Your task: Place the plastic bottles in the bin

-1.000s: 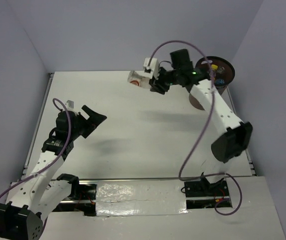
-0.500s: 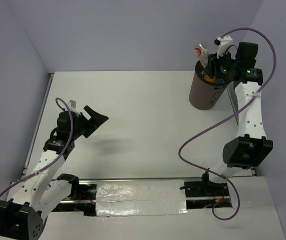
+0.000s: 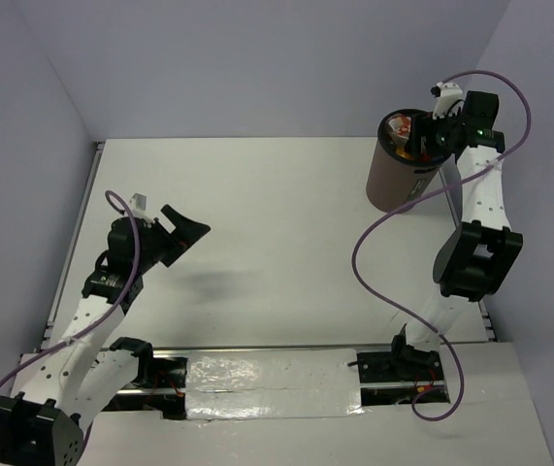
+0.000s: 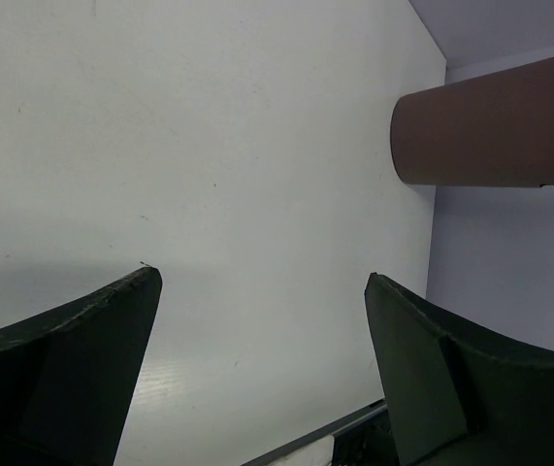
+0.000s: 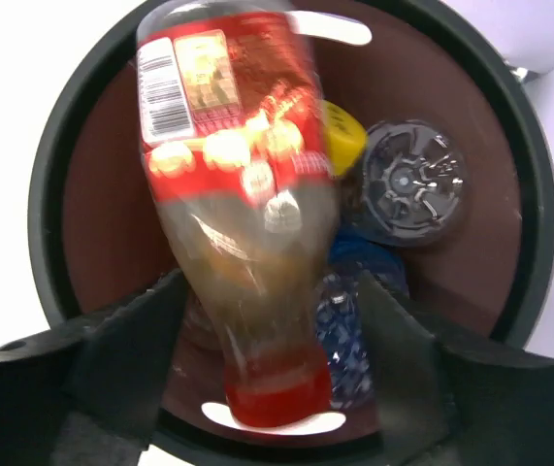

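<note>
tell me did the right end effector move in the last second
Yes. In the top view the right end effector moved rightward, from over the table left of the bin to above the bin's opening.

Observed: the right gripper (image 3: 424, 136) is stationed over the mouth of the bin (image 3: 391, 183), its fingers directed down into the opening; their spacing is not legible at this size. The bin stands upright directly beneath those fingers, a brown cylinder with a black rim. A red-labelled bottle (image 3: 399, 125) shows inside the rim, just beside the fingers. The left gripper (image 3: 185, 225) is held above the white table (image 3: 277, 214), fingers spread wide and unloaded, the bin well apart from them. A purple cable (image 3: 378, 238) loops off the right arm (image 3: 475, 218)
</note>
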`<state>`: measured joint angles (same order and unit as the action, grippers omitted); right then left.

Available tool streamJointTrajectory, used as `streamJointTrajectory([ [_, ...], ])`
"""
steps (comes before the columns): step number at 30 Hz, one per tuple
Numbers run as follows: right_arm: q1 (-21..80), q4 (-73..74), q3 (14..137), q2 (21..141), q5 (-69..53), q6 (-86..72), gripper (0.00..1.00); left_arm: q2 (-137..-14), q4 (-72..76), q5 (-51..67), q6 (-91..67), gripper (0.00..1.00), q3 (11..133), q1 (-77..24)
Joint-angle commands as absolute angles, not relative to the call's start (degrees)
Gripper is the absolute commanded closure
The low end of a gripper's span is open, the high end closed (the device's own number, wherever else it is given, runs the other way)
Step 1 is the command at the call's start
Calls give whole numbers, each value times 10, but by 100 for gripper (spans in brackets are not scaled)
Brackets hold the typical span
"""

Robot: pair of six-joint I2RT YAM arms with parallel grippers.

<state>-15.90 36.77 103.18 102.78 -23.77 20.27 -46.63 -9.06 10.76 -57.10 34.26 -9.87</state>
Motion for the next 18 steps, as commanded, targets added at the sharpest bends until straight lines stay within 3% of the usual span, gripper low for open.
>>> streamJointTrajectory([
  [1,-169,329,1047,1014,-228,193,19,-446,-83,105,-563,1,340,-95],
  [2,-170,330,1047,1012,-232,192,13,-444,-84,105,-562,1,341,-95],
  [9,-176,318,1017,946,-259,189,0,-445,-91,105,-555,1,354,-95],
  [18,-176,363,1023,849,-341,193,0,-432,-76,127,-522,1,375,-95],
])
